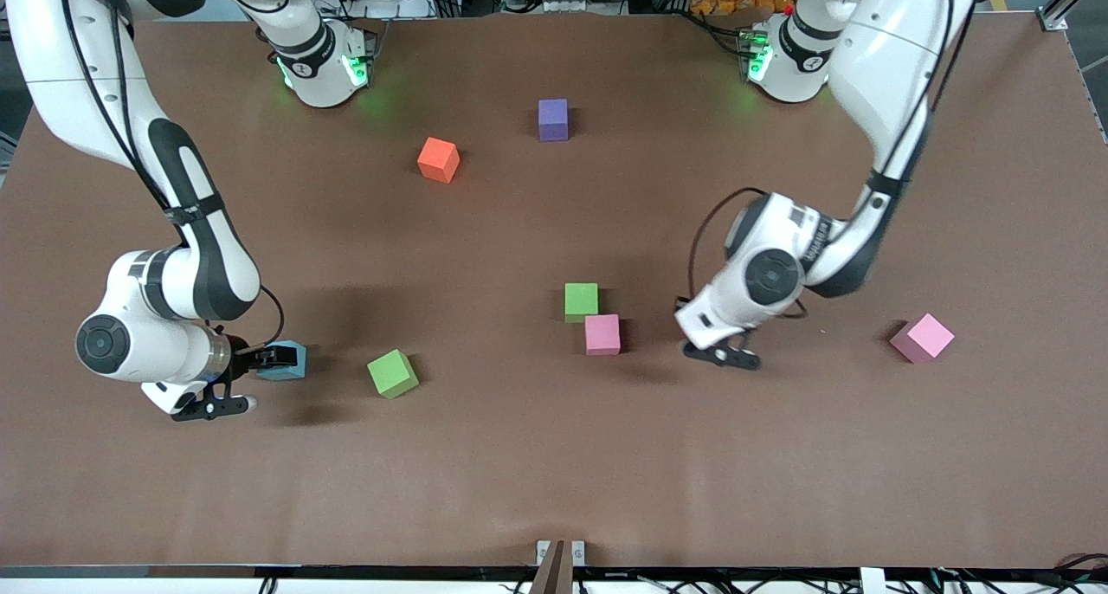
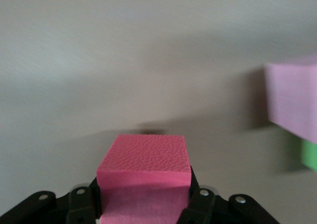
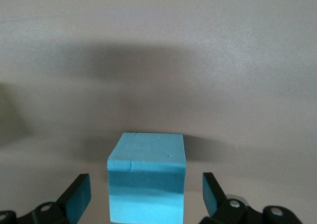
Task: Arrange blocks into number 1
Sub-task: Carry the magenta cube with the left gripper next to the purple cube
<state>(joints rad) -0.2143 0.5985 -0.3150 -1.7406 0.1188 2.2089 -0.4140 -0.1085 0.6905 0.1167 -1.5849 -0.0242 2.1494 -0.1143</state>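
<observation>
Green block is sitting nearest the front camera, turned a bit askew. Just beside it, toward the right arm's end of the table, I'm keeping my right gripper low with its fingers spread either side of the light blue block; gaps are showing on both sides, so it's not gripping. The block is resting on the table. Toward the left arm's end, my left gripper is pinching a magenta cube between closed fingers; this cube isn't showing in the front view. A light pink cube is lying near it toward the table's middle, with the second green block touching it at a corner, slightly farther from the camera. Another light pink cube is lying well apart, at the left arm's end. Farther up, the red block and then the purple block are sitting near the arm bases, apart from each other.
</observation>
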